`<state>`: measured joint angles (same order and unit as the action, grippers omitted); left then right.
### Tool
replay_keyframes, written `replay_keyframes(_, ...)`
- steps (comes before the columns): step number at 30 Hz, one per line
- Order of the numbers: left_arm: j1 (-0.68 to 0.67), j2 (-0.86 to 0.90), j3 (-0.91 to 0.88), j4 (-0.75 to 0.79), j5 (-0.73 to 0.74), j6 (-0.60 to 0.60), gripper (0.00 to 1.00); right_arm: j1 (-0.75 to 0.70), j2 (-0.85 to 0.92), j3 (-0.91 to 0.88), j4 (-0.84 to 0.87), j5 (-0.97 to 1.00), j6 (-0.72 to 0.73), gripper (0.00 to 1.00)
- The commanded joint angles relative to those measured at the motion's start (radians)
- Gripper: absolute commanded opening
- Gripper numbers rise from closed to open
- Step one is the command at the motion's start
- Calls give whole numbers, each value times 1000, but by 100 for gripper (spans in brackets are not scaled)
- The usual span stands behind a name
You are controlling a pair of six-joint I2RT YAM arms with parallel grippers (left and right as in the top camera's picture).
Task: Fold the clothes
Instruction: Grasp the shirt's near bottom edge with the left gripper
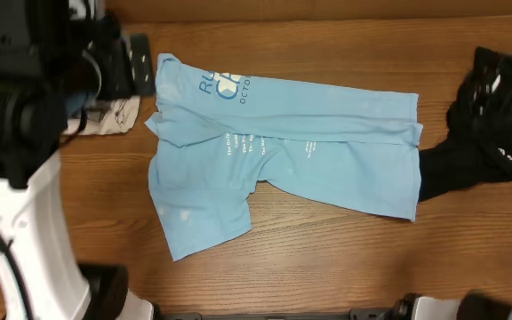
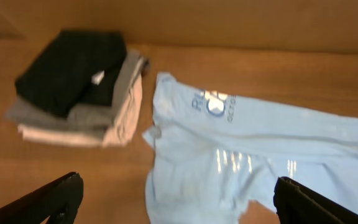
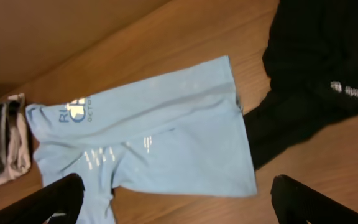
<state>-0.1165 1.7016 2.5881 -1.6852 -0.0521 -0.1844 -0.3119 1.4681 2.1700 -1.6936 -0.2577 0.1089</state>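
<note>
left fingers (image 2: pixel 55 198) and right fingers (image 3: pixel 55 198): spread wide, empty | T-shirt (image 1: pixel 327 142): half-folded, mid-counter (image 1: pixel 327 267); light, limp, probably slides; pinch hem corners | black garment (image 1: pixel 492 124): bunched, right end; soft; take an edge

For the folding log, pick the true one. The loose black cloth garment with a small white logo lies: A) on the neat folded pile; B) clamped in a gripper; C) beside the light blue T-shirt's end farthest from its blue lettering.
C: the black garment bunches at the light blue T-shirt end opposite the blue lettering, away from the folded pile.
</note>
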Motion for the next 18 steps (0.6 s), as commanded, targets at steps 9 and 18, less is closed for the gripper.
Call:
replay_keyframes(9,-17,-117,-726,47,2,-204,100,5,-323,-475,31,-82,22,100)
replay_keyframes(18,-205,-129,-1288,333,157,-237,100,5,-310,-745,143,-82,22,100)
